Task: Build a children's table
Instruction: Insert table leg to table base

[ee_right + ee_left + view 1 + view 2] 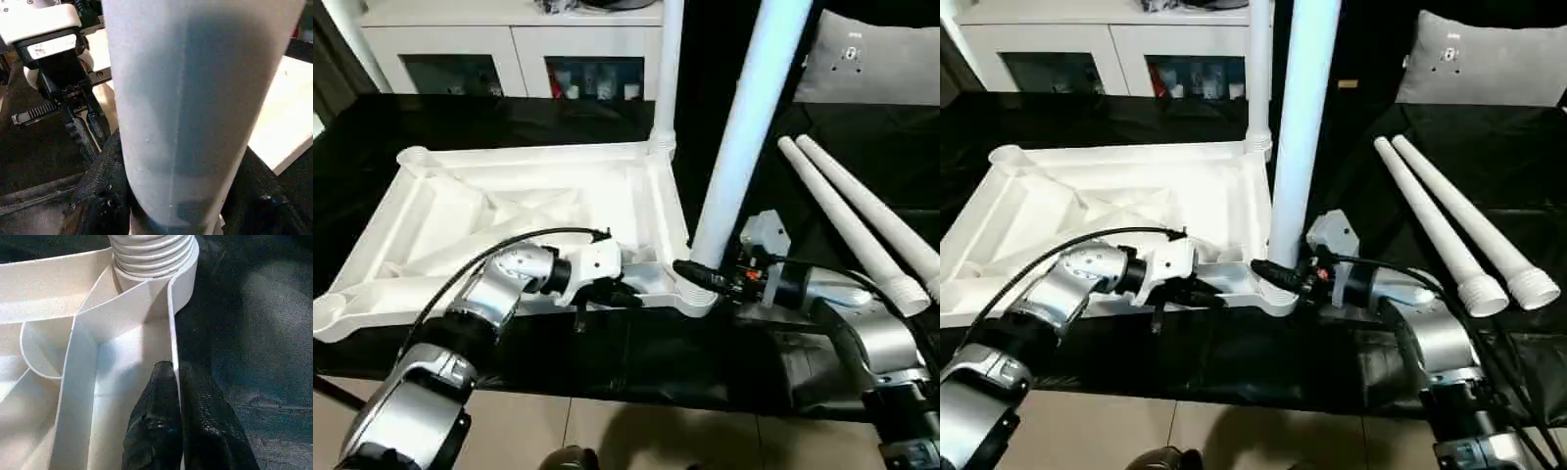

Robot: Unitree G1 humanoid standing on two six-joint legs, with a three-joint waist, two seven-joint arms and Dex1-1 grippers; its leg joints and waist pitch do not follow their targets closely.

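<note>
The children's table top (509, 211) lies upside down on the black table (509, 117), ribs up, just in front of me. One leg (668, 69) already stands in the far right corner socket. My left pincer (172, 377) is pressed together on the thin near rim of the top, one finger on each side of the wall, just left of the near right corner socket (697, 294). My right pincer (697, 277) is clamped around a second leg (744, 127) low down, right above that socket. This leg's long axis runs nearly upright, leaning a little toward the right at its upper end, and in the left wrist view its threaded foot (149, 252) sits in the socket mouth. The coming move, as I judge it, turns on bringing that axis straight over the socket, and my right arm is the one placed to do it. Two more legs (862, 220) lie side by side on the table at the right, threaded ends toward me.
</note>
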